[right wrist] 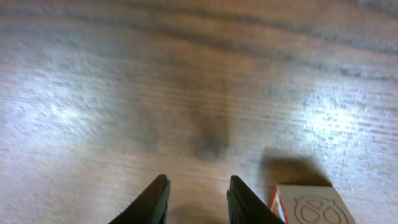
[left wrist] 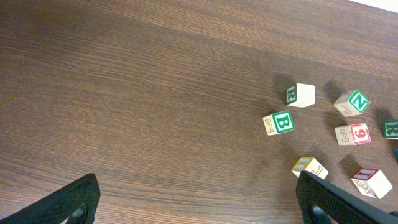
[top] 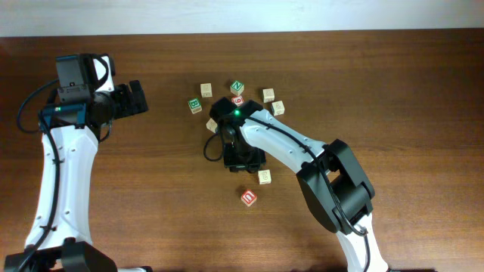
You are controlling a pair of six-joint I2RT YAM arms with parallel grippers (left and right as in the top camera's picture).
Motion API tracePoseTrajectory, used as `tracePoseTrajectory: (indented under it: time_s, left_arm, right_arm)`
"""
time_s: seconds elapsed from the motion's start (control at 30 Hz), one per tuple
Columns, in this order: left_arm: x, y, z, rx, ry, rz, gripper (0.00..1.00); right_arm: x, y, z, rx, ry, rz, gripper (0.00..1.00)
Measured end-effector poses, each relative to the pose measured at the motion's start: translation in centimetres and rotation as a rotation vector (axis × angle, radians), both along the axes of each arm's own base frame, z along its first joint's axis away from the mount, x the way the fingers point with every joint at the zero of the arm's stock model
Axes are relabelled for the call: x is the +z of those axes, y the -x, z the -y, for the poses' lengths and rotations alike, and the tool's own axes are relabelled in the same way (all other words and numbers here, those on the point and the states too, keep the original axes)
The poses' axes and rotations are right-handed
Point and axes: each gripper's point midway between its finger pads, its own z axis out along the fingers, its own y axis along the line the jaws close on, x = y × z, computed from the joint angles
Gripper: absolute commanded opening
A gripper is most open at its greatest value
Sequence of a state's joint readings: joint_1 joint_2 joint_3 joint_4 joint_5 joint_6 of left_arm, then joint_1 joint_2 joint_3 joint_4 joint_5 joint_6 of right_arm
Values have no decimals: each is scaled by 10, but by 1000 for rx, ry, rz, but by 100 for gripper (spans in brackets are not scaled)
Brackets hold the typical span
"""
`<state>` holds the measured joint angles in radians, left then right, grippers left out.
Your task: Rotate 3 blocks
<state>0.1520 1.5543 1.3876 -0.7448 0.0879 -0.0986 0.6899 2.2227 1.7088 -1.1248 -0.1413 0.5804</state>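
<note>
Overhead: red-framed block (top: 249,198) and pale block (top: 265,177) sit near each other, well apart from your left gripper (top: 142,98), which is spread wide. Left wrist: yellow-faced block (left wrist: 309,167) is just beside your fingertip (left wrist: 329,202). Right wrist: right gripper (right wrist: 196,186) has its jaws nearly together with the gap empty, gripping nothing, above the table (right wrist: 186,74).

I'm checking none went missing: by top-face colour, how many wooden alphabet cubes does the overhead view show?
Small wooden cubes with green-lettered tops: 2
Wooden cubes with red tops: 2
Pale-topped wooden cubes: 5
Total: 9
One more red-framed cube shows only in the left wrist view.
</note>
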Motion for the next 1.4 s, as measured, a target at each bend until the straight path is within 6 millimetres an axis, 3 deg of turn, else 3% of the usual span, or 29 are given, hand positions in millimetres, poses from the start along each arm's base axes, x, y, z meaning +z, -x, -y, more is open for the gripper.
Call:
tracePoseTrajectory:
  time_s: [0.13, 0.23, 0.37, 0.43, 0.47, 0.53, 0.6, 0.67, 0.7, 0.8, 0.97, 1.13, 1.23, 1.3, 1.4]
  left_arm:
    - [0, 0, 0, 0, 0, 0, 99]
    - [0, 0, 0, 0, 0, 0, 99]
    - [0, 0, 0, 0, 0, -1, 99]
    - [0, 0, 0, 0, 0, -1, 99]
    - [0, 0, 0, 0, 0, -1, 99]
    - [0, 0, 0, 0, 0, -1, 99]
    - [0, 0, -1, 2, -2, 0, 99]
    - [0, 0, 0, 2, -2, -1, 99]
    - [0, 0, 0, 2, -2, -1, 99]
    - [0, 0, -1, 3, -3, 1, 99]
    - [0, 0, -1, 5, -6, -1, 99]
    - [0, 1, -2, 6, -8, -3, 99]
    - [0, 1, -2, 7, -7, -3, 99]
    - [0, 1, -2, 7, -7, -3, 99]
    - [0, 1, -2, 7, -7, -3, 99]
  right_arm:
    - [2, 6, 0, 63, -24, -34, 32]
    - [29, 11, 0, 112, -24, -84, 32]
    - [92, 12, -4, 195, -71, -66, 33]
    - [125, 14, -2, 214, -114, 0, 38]
    - [165, 23, 12, 227, -124, 73, 42]
    - [212, 34, 27, 233, -156, 183, 42]
    - [241, 47, 41, 234, -177, 255, 42]
    - [233, 53, 42, 245, -168, 254, 42]
    - [217, 56, 39, 261, -150, 226, 42]
    - [141, 71, 26, 308, -98, 107, 42]
    - [83, 78, 25, 318, -112, 78, 47]
    - [55, 82, 21, 374, -141, 57, 58]
    - [32, 80, 17, 398, -131, 24, 57]
    - [17, 81, 16, 400, -117, -7, 55]
    - [11, 81, 15, 405, -119, -14, 43]
